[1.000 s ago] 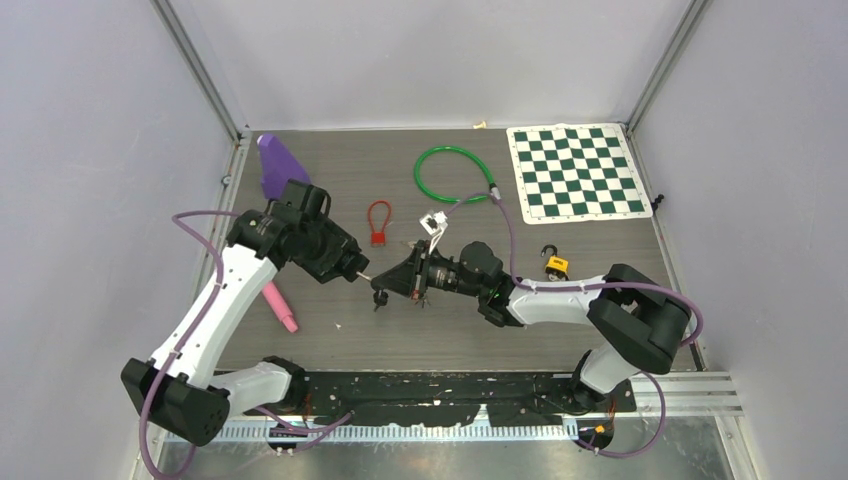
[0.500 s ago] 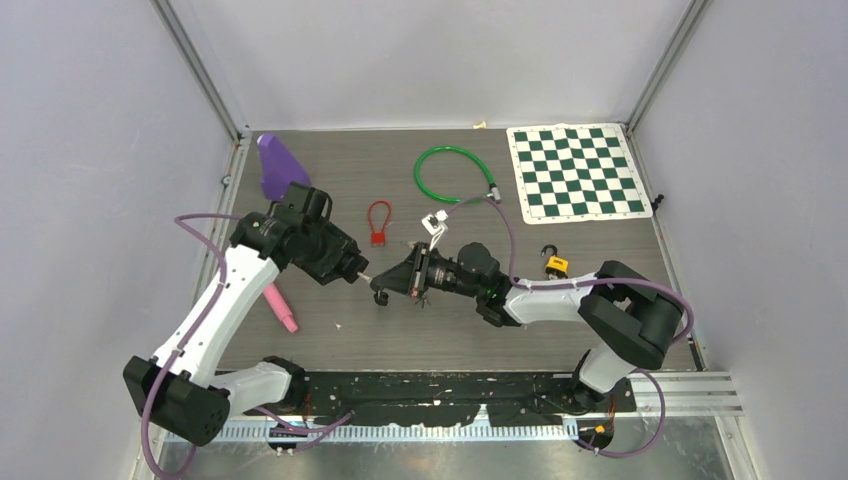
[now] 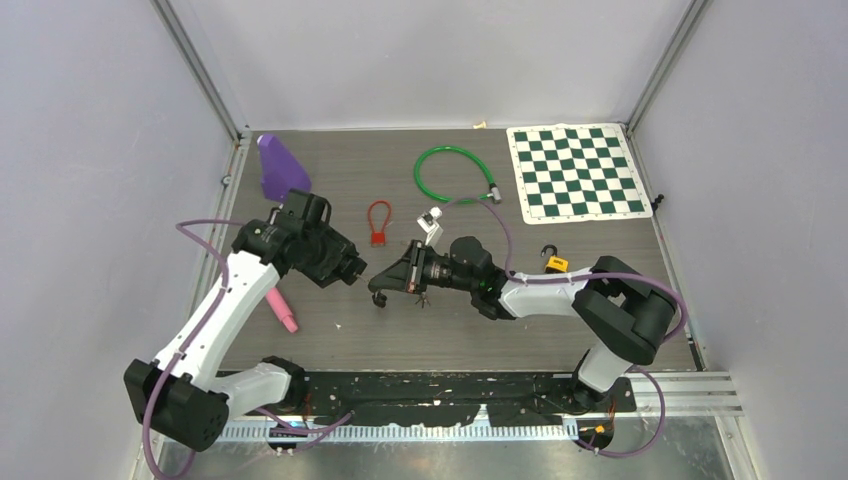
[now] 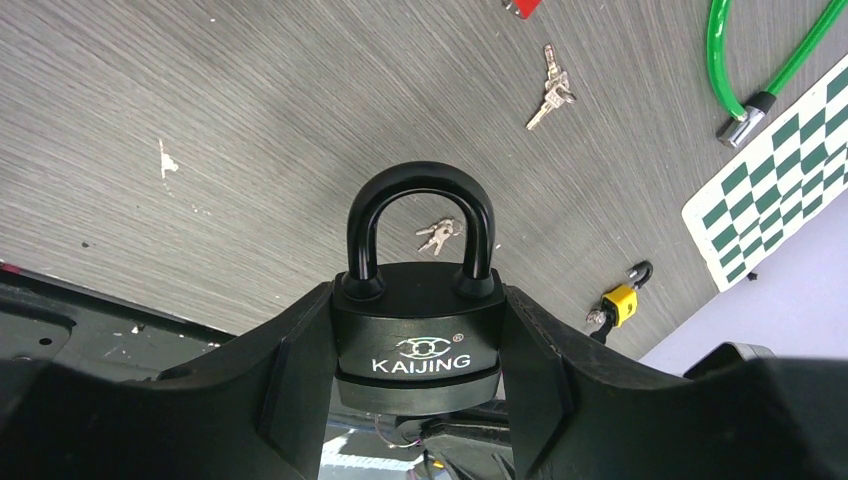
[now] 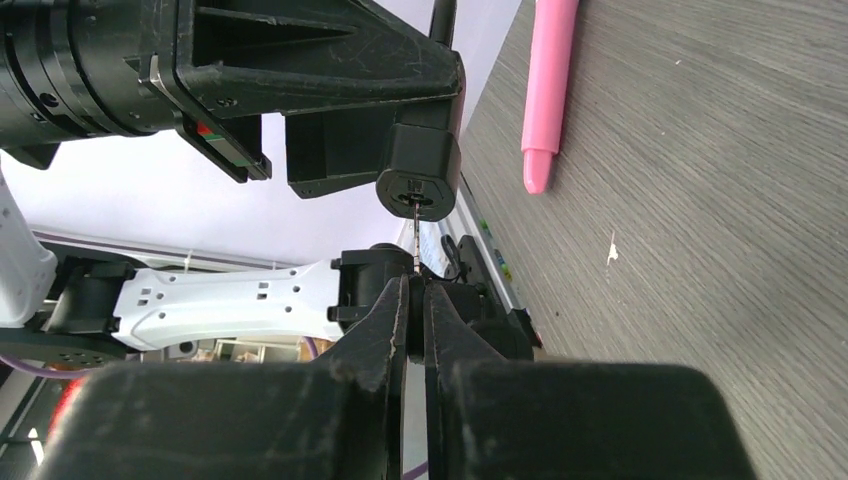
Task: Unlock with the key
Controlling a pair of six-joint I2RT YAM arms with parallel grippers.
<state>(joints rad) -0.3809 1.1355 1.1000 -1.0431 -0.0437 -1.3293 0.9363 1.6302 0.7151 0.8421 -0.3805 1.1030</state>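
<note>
black padlock (image 4: 417, 345) lettered "kaijing" gripped in left tool (image 4: 416, 312) at frame centre, shackle (image 4: 421, 181) closed, above grey bench (image 4: 200, 140), right tool (image 5: 415, 298) pinched narrow on key (image 5: 414, 240), tip at padlock's keyhole (image 5: 416, 193)

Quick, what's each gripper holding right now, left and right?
Left gripper: closed on the black padlock.
Right gripper: closed on the key.

Three padlocks (image 4: 418, 350) (image 3: 379, 238) (image 3: 556, 264), two loose key bunches (image 4: 548, 88) (image 4: 438, 235)

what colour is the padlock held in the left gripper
The padlock is black all over, with white KAIJING lettering; the left wrist view shows it best.
</note>
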